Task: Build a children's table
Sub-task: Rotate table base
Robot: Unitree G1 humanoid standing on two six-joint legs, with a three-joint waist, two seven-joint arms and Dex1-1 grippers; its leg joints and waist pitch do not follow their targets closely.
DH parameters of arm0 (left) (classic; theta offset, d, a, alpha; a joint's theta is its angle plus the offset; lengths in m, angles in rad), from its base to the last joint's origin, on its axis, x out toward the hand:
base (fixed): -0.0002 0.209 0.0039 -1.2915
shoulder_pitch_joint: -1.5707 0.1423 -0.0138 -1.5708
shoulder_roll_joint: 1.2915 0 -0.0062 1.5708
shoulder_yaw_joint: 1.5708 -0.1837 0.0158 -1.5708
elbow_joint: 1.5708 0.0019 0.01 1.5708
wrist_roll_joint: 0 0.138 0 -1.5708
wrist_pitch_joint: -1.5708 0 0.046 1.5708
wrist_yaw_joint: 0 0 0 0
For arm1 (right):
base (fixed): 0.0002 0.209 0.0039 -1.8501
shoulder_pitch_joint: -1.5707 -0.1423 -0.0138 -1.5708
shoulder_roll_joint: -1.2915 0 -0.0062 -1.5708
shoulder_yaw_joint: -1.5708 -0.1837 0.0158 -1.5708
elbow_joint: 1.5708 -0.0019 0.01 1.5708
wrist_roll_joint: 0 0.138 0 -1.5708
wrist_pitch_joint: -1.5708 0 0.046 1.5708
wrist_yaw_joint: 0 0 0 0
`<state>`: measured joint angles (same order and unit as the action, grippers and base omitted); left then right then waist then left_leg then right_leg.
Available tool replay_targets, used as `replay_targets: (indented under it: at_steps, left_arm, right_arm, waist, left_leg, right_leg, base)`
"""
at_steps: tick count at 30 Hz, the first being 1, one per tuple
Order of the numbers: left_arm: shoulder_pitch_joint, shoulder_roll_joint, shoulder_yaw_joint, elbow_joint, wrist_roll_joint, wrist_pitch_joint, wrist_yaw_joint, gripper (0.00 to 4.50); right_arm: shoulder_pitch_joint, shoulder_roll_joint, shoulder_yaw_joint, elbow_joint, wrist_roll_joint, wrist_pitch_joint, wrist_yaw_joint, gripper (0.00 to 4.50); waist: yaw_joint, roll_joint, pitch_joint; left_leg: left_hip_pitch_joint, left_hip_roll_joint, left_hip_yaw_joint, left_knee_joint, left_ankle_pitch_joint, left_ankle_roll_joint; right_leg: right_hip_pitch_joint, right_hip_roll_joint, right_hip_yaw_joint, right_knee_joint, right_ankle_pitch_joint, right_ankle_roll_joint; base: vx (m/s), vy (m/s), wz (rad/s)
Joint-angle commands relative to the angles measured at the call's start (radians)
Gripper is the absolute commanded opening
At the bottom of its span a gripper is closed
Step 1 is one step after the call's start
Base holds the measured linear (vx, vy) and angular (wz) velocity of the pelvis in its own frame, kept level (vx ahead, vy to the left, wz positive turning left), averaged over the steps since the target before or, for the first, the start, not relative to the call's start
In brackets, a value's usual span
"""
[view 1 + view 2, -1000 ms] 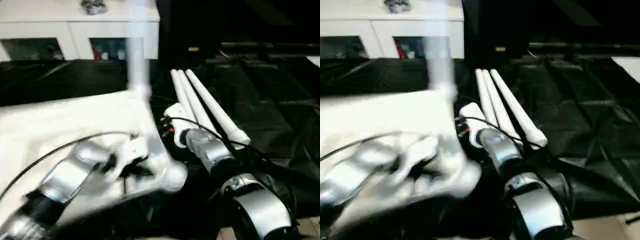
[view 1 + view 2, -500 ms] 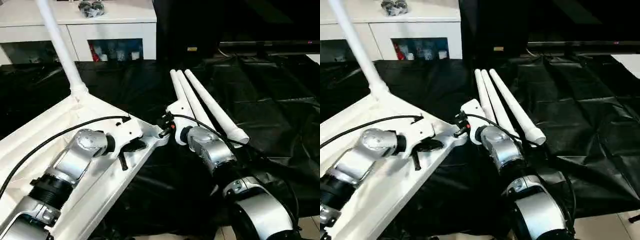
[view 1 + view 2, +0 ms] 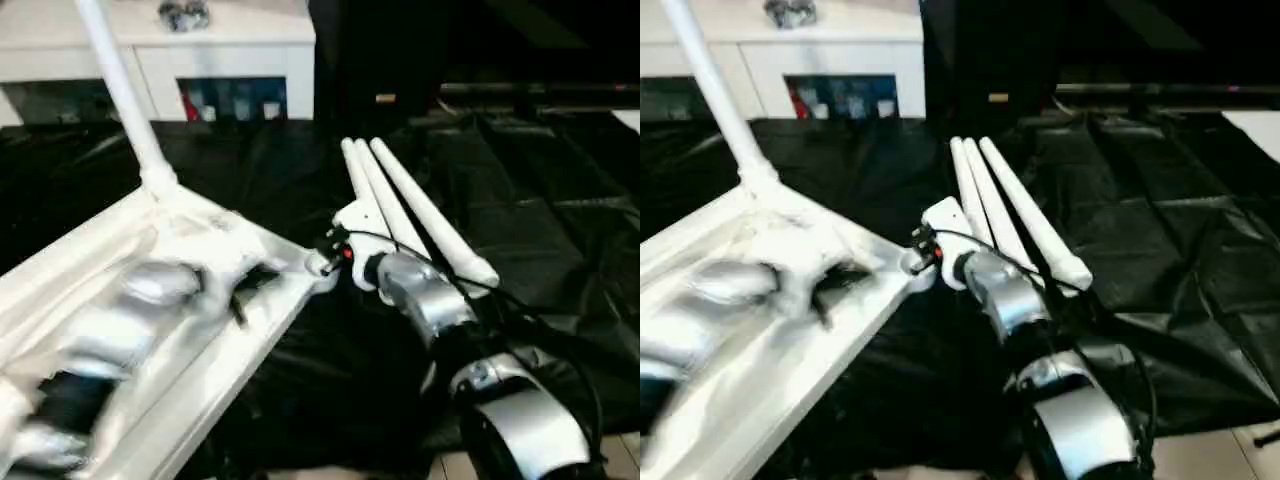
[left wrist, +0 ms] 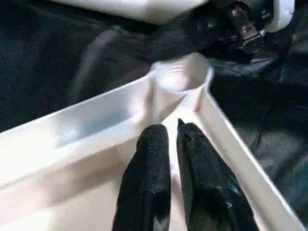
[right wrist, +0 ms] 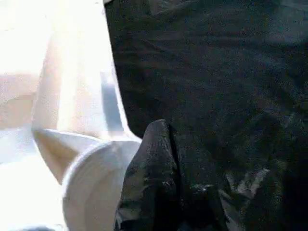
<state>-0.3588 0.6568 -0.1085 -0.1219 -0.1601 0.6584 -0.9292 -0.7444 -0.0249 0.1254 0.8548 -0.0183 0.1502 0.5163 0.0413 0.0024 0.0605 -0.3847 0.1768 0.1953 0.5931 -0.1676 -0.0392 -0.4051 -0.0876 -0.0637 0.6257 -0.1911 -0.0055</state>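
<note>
Left end effector [image 4: 172, 129] slightly parted over table top [image 4: 72, 130] — right end effector [image 5: 161, 159] clenched, empty

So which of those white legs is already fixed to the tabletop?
The upright leg, standing in the tabletop's far corner socket; the three loose legs lie side by side on the black cloth.

Left forearm [image 3: 110, 340] at 8 o'clock smeared by blur; fitted leg [image 3: 118, 85] cut off at 11 o'clock; cabinet [image 3: 230, 60] contents too blurred to identify.
</note>
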Motion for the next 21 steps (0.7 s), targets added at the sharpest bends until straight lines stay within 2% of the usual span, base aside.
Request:
replay_targets:
  at_steps: [1, 2, 4, 5, 7, 10, 12, 15, 19, 20, 21]
  left_arm:
    - [0.053, 0.067, 0.012, -0.084, -0.026, 0.082, -0.058, 0.79]
    - [0.077, 0.107, 0.014, -0.107, -0.024, 0.103, -0.078, 0.85]
    - [0.118, 0.167, 0.022, -0.131, -0.019, 0.134, -0.098, 0.94]
    - [0.118, 0.167, 0.022, -0.131, -0.019, 0.134, -0.098, 0.94]
    - [0.158, 0.222, 0.029, -0.146, 0.009, 0.167, -0.099, 1.26]
    - [0.188, 0.275, 0.049, -0.139, 0.04, 0.203, -0.061, 1.35]
    - [0.203, 0.309, 0.075, -0.145, 0.035, 0.237, -0.04, 1.6]
    - [0.222, 0.348, 0.098, -0.17, 0.021, 0.26, -0.056, 1.79]
    - [0.239, 0.381, 0.12, -0.181, 0.025, 0.267, -0.062, 2.14]
    - [0.247, 0.394, 0.104, -0.16, 0.046, 0.257, -0.055, 2.16]
    - [0.249, 0.391, 0.094, -0.153, 0.05, 0.255, -0.051, 2.24]
  right_arm:
    - [-0.022, -0.015, -0.004, -0.017, -0.016, 0.002, 0.007, 0.0]
    - [-0.033, -0.018, -0.007, -0.012, -0.015, -0.004, 0.008, 0.0]
    - [-0.053, -0.021, -0.014, 0.001, -0.01, -0.011, 0.006, 0.0]
    - [-0.053, -0.021, -0.014, 0.001, -0.01, -0.011, 0.006, 0.0]
    - [-0.069, -0.022, -0.017, 0.013, -0.005, -0.017, 0.005, 0.0]
    - [-0.084, -0.021, -0.015, 0.024, -0.001, -0.024, 0.008, 0.0]
    - [-0.089, -0.02, -0.013, 0.025, 0.0, -0.025, 0.009, 0.0]
    - [-0.079, -0.021, -0.007, 0.008, 0.001, -0.021, 0.019, 0.0]
    - [-0.06, -0.027, 0.007, -0.021, 0.001, -0.013, 0.052, 0.0]
    - [-0.049, -0.033, 0.016, -0.043, 0.004, -0.004, 0.081, 0.0]
    - [-0.046, -0.037, 0.021, -0.053, 0.004, 0.0, 0.092, 0.0]
  waist:
    - [0.008, 0.006, -0.065]
    - [0.007, 0.007, -0.062]
    - [0.006, 0.008, -0.06]
    - [0.007, 0.011, -0.062]
    - [0.01, 0.013, -0.059]
    - [0.011, 0.009, -0.058]
    - [0.017, 0.012, -0.058]
    - [0.017, 0.011, -0.059]
    - [0.019, 0.013, -0.058]
    - [0.018, 0.012, -0.058]
    - [0.02, 0.022, -0.059]
  left_leg:
    - [0.022, 0.053, -0.029, -0.078, -0.272, -0.021]
    - [0.026, 0.051, -0.026, -0.079, -0.293, -0.025]
    - [0.026, 0.05, -0.026, -0.08, -0.305, -0.029]
    - [0.028, 0.052, -0.027, -0.08, -0.315, -0.038]
    - [0.032, 0.053, -0.028, -0.082, -0.339, -0.052]
    - [0.032, 0.052, -0.028, -0.083, -0.354, -0.06]
    - [0.037, 0.052, -0.028, -0.083, -0.366, -0.069]
    - [0.03, 0.051, -0.031, -0.085, -0.364, -0.073]
    - [0.031, 0.051, -0.031, -0.084, -0.364, -0.072]
    - [0.03, 0.05, -0.031, -0.084, -0.362, -0.071]
    - [0.029, 0.049, -0.033, -0.084, -0.359, -0.07]
  right_leg:
    - [0.04, -0.061, 0.05, -0.067, -0.226, -0.241]
    - [0.032, -0.055, 0.05, -0.071, -0.258, -0.227]
    - [0.031, -0.054, 0.051, -0.074, -0.275, -0.221]
    - [0.029, -0.057, 0.052, -0.072, -0.278, -0.221]
    - [0.025, -0.056, 0.053, -0.075, -0.287, -0.216]
    - [0.024, -0.054, 0.053, -0.074, -0.292, -0.205]
    - [0.02, -0.055, 0.055, -0.076, -0.3, -0.2]
    - [0.026, -0.054, 0.053, -0.072, -0.28, -0.201]
    - [0.025, -0.055, 0.054, -0.075, -0.273, -0.205]
    - [0.025, -0.055, 0.054, -0.074, -0.27, -0.205]
    - [0.027, -0.055, 0.054, -0.071, -0.26, -0.201]
  base:
    - [0.0, 0.0, 0.0]
    - [0.0, 0.0, 0.0]
    - [0.0, 0.0, 0.0]
    - [0.0, 0.0, 0.0]
    - [0.0, 0.0, 0.0]
    - [0.0, 0.0, 0.0]
    - [0.0, 0.0, 0.0]
    - [0.0, 0.0, 0.0]
    - [0.0, 0.0, 0.0]
    - [0.0, 0.0, 0.0]
    - [0.0, 0.0, 0.0]
